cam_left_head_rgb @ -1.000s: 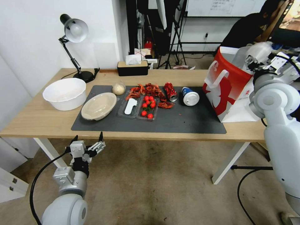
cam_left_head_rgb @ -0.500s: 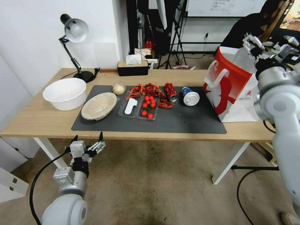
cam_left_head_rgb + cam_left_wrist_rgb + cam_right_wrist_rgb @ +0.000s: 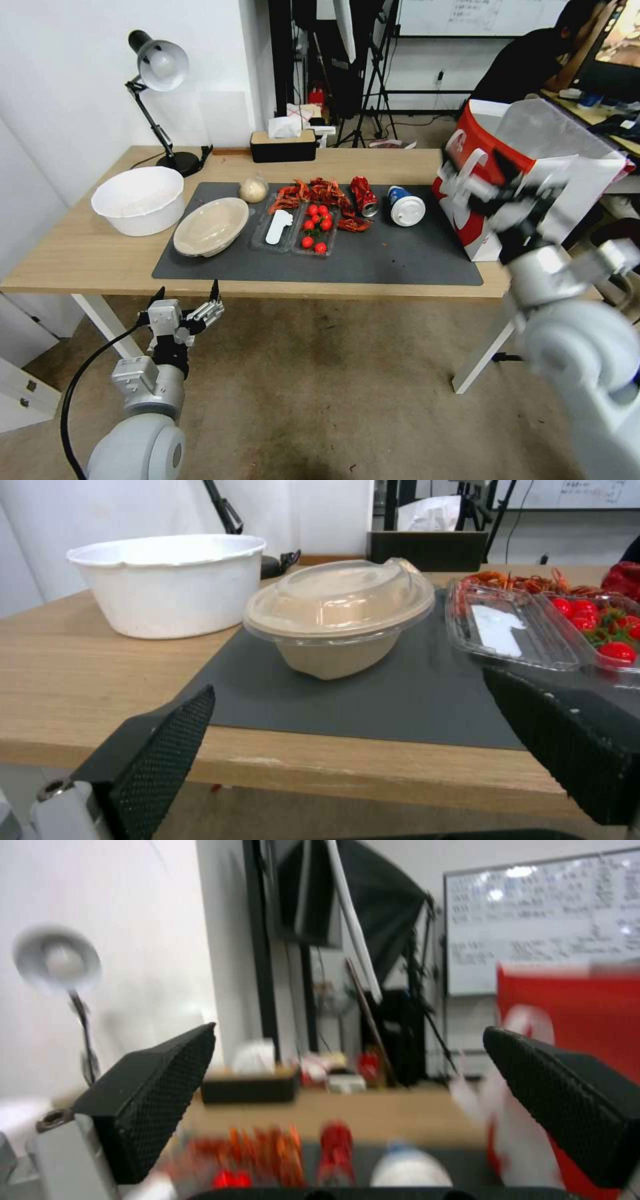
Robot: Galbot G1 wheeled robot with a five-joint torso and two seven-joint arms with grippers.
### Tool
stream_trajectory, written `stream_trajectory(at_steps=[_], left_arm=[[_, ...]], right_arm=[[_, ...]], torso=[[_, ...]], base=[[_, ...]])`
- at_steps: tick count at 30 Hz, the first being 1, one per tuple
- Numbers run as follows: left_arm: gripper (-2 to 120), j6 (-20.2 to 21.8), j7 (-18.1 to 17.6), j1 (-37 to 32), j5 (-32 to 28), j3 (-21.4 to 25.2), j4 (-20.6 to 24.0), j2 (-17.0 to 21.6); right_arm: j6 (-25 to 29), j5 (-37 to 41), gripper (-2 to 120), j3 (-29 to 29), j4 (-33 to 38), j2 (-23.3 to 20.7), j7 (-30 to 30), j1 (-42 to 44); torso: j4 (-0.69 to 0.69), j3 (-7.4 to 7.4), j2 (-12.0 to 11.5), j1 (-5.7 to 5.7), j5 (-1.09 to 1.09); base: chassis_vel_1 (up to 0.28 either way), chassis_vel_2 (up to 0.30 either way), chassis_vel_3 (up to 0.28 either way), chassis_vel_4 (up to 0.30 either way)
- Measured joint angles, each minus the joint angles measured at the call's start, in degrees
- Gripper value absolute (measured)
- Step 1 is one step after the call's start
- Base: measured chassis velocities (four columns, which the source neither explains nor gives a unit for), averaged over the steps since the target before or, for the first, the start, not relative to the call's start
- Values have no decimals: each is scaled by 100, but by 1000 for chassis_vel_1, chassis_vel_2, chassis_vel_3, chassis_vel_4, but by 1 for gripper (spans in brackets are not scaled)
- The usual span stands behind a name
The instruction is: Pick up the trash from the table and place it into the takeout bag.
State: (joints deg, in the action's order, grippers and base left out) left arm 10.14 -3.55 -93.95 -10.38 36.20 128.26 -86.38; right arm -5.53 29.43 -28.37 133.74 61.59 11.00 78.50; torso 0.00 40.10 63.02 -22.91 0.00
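A white tub [image 3: 139, 199] stands on the tabletop [image 3: 80, 250] at the left, above the left gripper [image 3: 188, 301], which hangs below the front edge with jaws apart. On the grey mat [image 3: 373, 257] sit one lidded beige bowl [image 3: 211, 226], one small bag [image 3: 253, 189], a clear tray [image 3: 293, 228] holding cherry tomatoes [image 3: 316, 227], one crushed red can [image 3: 363, 195] and one blue cup [image 3: 404, 205]. The right gripper [image 3: 497, 193], jaws apart, hovers blurred before the takeout bag [image 3: 533, 167].
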Motion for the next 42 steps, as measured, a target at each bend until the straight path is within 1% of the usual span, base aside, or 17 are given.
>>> stream_trajectory(at_steps=[3, 4, 6, 7, 9, 13, 19, 21, 26, 31, 34, 35, 38, 39, 40, 42], left_arm=[[100, -52, 15, -9, -11, 0, -7, 20], [100, -85, 25, -15, -19, 0, -20, 29], [100, -98, 29, -16, -20, 0, -24, 31], [100, -138, 40, -19, -22, -1, -39, 38], [100, -142, 41, -19, -22, -1, -41, 39], [100, -191, 58, -21, -25, -3, -63, 50], [100, -214, 66, -21, -30, -4, -75, 59], [100, -240, 67, -20, -35, -1, -100, 70], [100, -272, 68, -16, -38, 15, -130, 85], [100, -280, 68, 3, -41, 17, -153, 84], [100, -286, 68, 16, -41, 16, -173, 86], [100, -286, 68, 16, -41, 16, -173, 86], [100, -295, 70, 21, -41, 10, -187, 86], [100, -295, 70, 21, -41, 10, -187, 86], [100, -299, 73, 26, -41, 6, -198, 87], [100, -303, 77, 34, -41, 2, -204, 87]], right_arm=[[241, -607, 100, 193, -58, 195, 160, 601], [380, -937, 100, 353, -113, 302, 351, 938], [434, -1057, 100, 419, -135, 338, 428, 1046], [531, -1350, 100, 550, -205, 418, 612, 1283], [536, -1368, 100, 558, -210, 422, 623, 1294], [781, -1793, 100, 827, -417, 523, 956, 1591], [938, -1901, 100, 1064, -632, 561, 1242, 1727], [1107, -1949, 100, 1163, -833, 611, 1330, 1822], [1156, -1941, 100, 1194, -909, 638, 1336, 1789], [1076, -1773, 100, 1192, -950, 636, 1360, 1535], [891, -1380, 100, 1161, -1027, 610, 1402, 1087], [891, -1380, 100, 1161, -1027, 610, 1402, 1087], [692, -943, 100, 1138, -1113, 552, 1407, 686], [692, -943, 100, 1138, -1113, 552, 1407, 686], [609, -725, 100, 1144, -1184, 511, 1406, 475], [504, -371, 100, 1197, -1377, 413, 1394, 48]], torso=[[-1, 0, 0, 0, -1], [-1, 0, 0, 0, -1], [-1, 0, 0, 0, -1], [-1, 0, 0, 0, -1], [-1, 0, 1, 0, -1], [-1, 0, 0, 0, 0], [0, 0, 0, 0, -1], [-1, 0, 0, 0, 0], [0, 0, 0, -1, -1], [-1, 0, 0, -1, 0], [0, 1, -1, -1, 0], [0, 1, -1, -1, 0], [0, 1, -1, -1, 0], [0, 1, -1, -1, 0], [-2, 1, -1, -1, -1], [0, 1, -1, -1, 0]], base=[[0, 0, 0, 0], [0, 0, 0, 0], [0, 0, 0, 0], [0, 0, 0, 0], [0, 0, 0, 0], [0, 0, 0, 0], [0, 0, 0, 0], [0, 0, 0, 0], [0, 0, 0, 0], [0, 0, 0, 0], [0, 0, 0, 0], [0, 0, 0, 0], [0, 0, 0, 0], [0, 0, 0, 0], [0, 0, 0, 0], [0, 0, 0, 0]])
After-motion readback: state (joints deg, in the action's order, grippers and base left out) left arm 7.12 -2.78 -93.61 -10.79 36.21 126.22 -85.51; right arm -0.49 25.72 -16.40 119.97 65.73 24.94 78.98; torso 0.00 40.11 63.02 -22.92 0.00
